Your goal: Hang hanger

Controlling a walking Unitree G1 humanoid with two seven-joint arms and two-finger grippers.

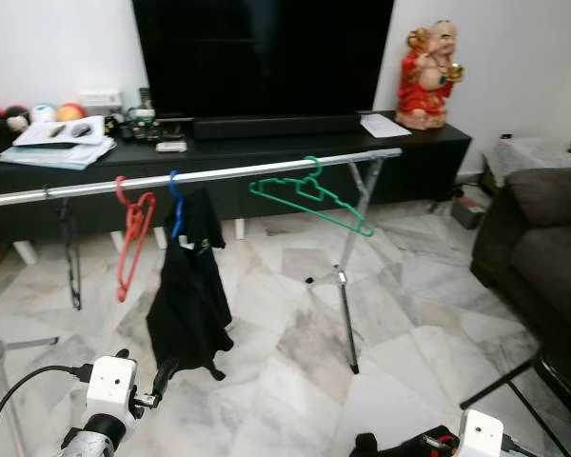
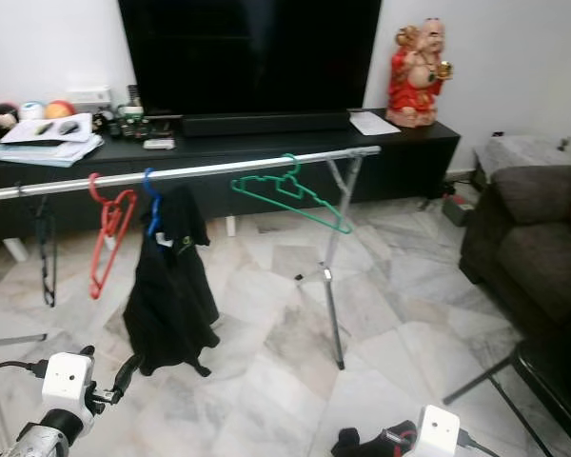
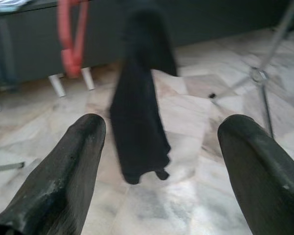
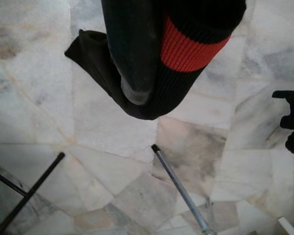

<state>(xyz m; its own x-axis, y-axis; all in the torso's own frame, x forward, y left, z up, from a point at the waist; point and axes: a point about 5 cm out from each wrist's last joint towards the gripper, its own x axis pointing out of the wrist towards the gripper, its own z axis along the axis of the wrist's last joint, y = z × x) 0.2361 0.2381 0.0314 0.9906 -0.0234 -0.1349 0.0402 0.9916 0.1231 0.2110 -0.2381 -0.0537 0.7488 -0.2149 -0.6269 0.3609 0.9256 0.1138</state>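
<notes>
A silver clothes rail (image 1: 219,174) crosses the room in front of me. A red hanger (image 1: 133,233) hangs on it. Next to that, a blue hanger (image 1: 176,205) carries a black garment (image 1: 188,295). Further right, a green hanger (image 1: 314,195) hangs tilted. My left gripper (image 3: 161,132) is low at the left, open, with nothing between its fingers; it points toward the black garment (image 3: 139,112). My right gripper (image 4: 152,73) is low over the floor at the right, shut on a black cloth with a red band (image 4: 191,44).
The rail's metal legs (image 1: 347,286) stand on the marble floor. Behind the rail are a black TV console (image 1: 266,152) with papers and small items, a large TV, and a red figurine (image 1: 428,76). A dark sofa (image 1: 542,238) is at the right.
</notes>
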